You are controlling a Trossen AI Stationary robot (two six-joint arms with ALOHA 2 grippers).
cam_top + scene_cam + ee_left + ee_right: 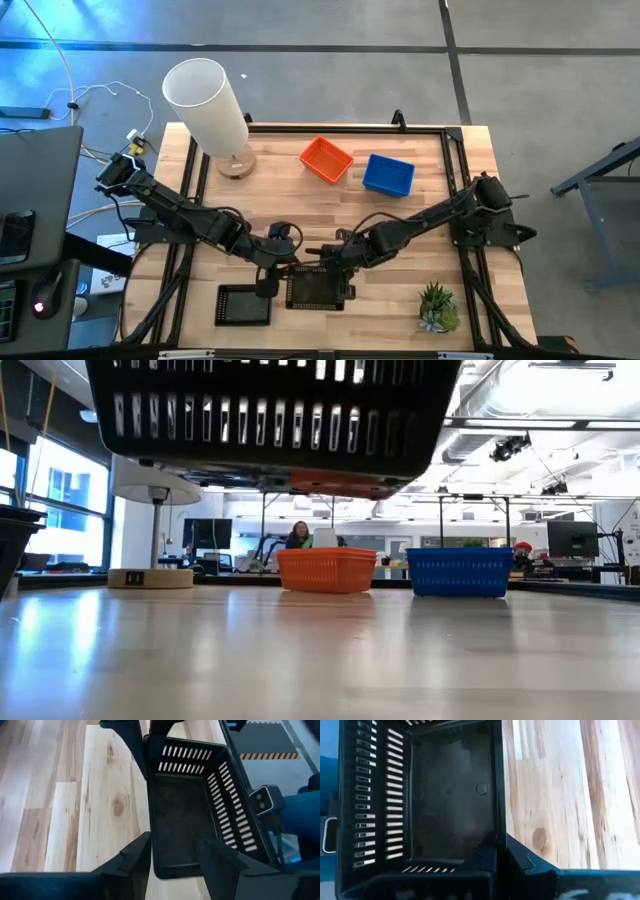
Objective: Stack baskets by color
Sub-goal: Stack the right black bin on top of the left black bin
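Note:
My right gripper [337, 262] is shut on a black basket [318, 290], which hangs high over the table's near middle [270, 415]. My left gripper [272, 270] is at that basket's left short end; its fingers stand apart over the end [175, 845]. A second black basket [243, 305] rests on its base near the front edge, to the left. An orange basket [326, 160] and a blue basket [388, 175] stand side by side on their bases at the far middle. My right gripper pinches the basket's far long wall [498, 820] near its right-hand end, one finger inside and one outside. The fingers slant down from the table's right. The basket is lifted clear, open side up, slightly tilted. My left gripper: I cannot tell whether its fingers touch the basket.
A tall white lamp [205, 100] stands at the far left and a small green plant [437, 307] at the near right. Bare wood lies between the far baskets and the grippers. A person [298, 535] sits in the room beyond.

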